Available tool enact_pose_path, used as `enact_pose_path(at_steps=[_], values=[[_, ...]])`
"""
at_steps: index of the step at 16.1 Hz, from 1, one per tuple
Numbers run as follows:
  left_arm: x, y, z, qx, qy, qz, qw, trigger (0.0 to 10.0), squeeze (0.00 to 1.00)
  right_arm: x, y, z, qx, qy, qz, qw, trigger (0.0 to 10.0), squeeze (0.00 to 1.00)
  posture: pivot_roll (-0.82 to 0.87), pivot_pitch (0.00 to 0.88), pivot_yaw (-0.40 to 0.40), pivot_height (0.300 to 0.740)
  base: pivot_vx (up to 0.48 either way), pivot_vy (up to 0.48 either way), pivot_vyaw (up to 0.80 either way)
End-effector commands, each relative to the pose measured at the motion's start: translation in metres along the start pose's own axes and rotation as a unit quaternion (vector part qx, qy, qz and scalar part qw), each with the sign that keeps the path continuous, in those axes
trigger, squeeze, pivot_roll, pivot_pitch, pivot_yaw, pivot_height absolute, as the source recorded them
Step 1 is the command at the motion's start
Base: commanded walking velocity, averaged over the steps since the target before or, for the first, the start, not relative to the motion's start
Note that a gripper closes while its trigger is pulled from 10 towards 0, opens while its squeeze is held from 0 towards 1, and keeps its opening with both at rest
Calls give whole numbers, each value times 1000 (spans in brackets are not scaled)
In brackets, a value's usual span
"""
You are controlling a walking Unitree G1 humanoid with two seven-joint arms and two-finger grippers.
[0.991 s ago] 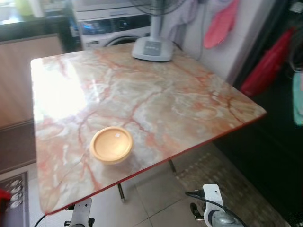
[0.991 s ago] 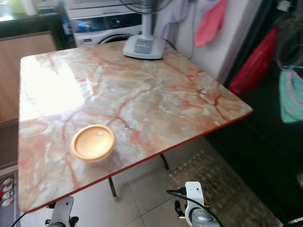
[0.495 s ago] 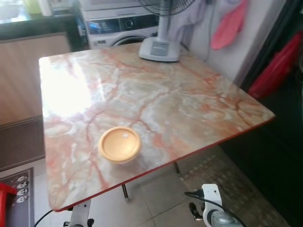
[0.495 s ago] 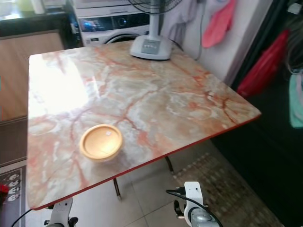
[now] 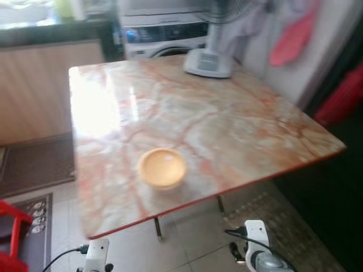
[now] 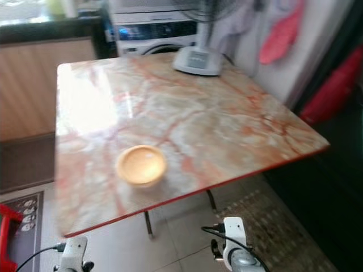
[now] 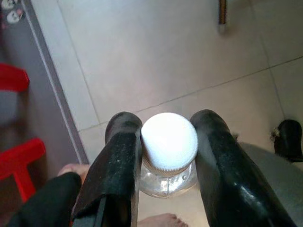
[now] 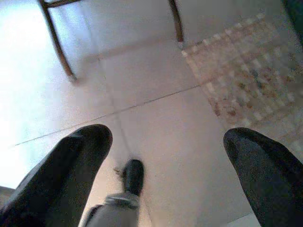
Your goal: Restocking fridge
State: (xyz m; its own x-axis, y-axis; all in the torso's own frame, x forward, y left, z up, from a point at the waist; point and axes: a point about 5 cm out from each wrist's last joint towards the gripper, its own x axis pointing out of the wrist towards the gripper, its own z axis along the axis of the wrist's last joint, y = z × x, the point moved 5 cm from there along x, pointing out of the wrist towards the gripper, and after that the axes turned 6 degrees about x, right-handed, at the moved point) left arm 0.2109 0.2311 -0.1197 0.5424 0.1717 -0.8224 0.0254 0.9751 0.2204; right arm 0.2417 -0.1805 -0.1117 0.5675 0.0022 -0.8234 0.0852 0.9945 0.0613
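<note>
Clearly the item being carried is a clear bottle with a white ribbed cap [image 7: 169, 142], clamped at the neck between the two black fingers [image 7: 118, 161] of the left pincer [image 7: 168, 156]. It hangs low over the pale tiled floor [image 7: 156, 56], cap toward the wrist camera. That grip just under the cap looks chosen so the bottle cannot slip through while the robot walks.

The right pincer [image 8: 165, 161] is spread wide with nothing between its fingers, pointed down at the floor beside a patterned mat [image 8: 241, 80] and the thin metal table legs [image 8: 57, 47]. Its emptiness suggests it is kept free for a door handle, though that is only a guess.

Ahead stands a marble-patterned tabletop [image 5: 238, 124] with a red edge. One round yellow-orange lidded container [image 5: 162, 167] sits on it near the front edge, well apart from the grey fan base [image 5: 208, 62] at the far side. Behind the table is a front-loading washing machine [image 5: 164, 37]; a red stool [image 5: 14, 226] stands on the robot's left by a dark mat. Red and pink cloths hang at the far right.

No fridge can be made out, so the bottle probably has some way to travel.
</note>
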Motion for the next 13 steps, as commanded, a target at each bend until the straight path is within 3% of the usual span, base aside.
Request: enact_pose_path(at_steps=[1, 6, 9, 13], values=[[0, 1, -1, -1, 3, 0, 1000, 10000, 0, 0, -2, -1, 6, 2, -3, 1000, 10000, 0, 82, 0, -27, 740, 0, 401, 0], [0, 1, 0, -1, 2, 0, 1000, 10000, 0, 0, -2, -1, 7, 3, -4, 1000, 10000, 0, 85, 0, -28, 740, 0, 394, 0], [0, 2, -1, 4, 4, 4, 1000, 10000, 0, 0, -2, -2, 10, 4, -3, 1000, 10000, 0, 81, 0, -25, 740, 0, 0, 0], [0, 1, 0, 8, 0, -1, 1000, 10000, 0, 0, -3, -4, 1, 11, -3, 1000, 10000, 0, 74, 0, -20, 740, 0, 0, -800]])
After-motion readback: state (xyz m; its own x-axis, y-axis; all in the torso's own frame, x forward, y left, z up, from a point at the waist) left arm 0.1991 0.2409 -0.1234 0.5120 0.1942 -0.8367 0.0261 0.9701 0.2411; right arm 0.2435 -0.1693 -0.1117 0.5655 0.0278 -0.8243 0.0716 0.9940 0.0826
